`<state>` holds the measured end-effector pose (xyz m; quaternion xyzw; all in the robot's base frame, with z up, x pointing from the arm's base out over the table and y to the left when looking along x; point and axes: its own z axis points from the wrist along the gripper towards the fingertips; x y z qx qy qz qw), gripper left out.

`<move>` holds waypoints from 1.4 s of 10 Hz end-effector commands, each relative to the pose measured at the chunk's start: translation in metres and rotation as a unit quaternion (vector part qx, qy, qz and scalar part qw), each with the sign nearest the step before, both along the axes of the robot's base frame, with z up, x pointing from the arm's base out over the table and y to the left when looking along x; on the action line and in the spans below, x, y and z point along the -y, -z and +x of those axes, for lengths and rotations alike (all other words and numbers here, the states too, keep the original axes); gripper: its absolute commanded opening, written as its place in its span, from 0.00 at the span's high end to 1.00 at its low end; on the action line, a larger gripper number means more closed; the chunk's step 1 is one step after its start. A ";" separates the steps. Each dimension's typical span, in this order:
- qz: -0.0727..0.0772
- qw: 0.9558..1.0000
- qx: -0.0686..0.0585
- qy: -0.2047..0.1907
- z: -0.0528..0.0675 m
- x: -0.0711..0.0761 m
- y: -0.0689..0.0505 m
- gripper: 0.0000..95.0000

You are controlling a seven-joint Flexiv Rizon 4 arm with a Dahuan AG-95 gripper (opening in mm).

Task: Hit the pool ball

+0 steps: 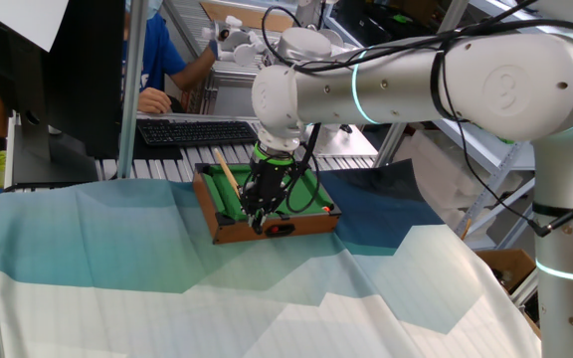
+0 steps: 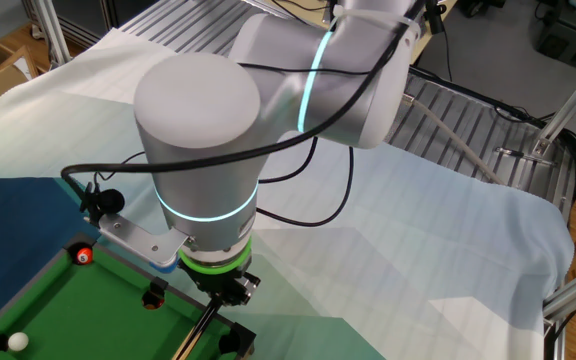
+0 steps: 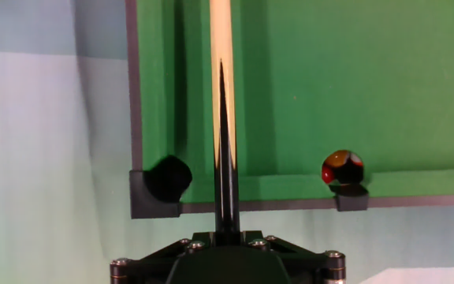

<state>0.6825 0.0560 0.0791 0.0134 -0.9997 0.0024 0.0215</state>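
The miniature green-felt pool table (image 1: 229, 235) has a wooden frame and sits on the cloth-covered table. The tiny white pool ball (image 2: 14, 342) lies on the felt at the lower left of the other fixed view; it is out of the hand view. A small red-orange ball (image 3: 342, 167) rests in a pocket, and also shows in the other fixed view (image 2: 84, 257). My gripper (image 3: 221, 75) is over the table's near end, shut on a light wooden cue stick (image 3: 221, 31) that runs forward along the felt. The cue also shows in both fixed views (image 1: 225, 171).
A black corner pocket (image 3: 166, 178) lies just left of the cue. A keyboard (image 1: 195, 130) and a roller rack stand behind the pool table. A person sits at the back left. Blue-and-white cloth (image 1: 267, 308) covers the table.
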 end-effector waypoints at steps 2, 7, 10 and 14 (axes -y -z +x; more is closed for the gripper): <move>-0.007 1.000 0.003 0.015 0.000 0.000 0.005 0.80; -0.005 1.000 -0.020 0.023 -0.003 -0.001 0.003 0.40; 0.006 0.999 -0.043 0.029 -0.028 0.002 -0.037 1.00; 0.003 0.997 -0.034 0.063 -0.064 0.004 -0.058 1.00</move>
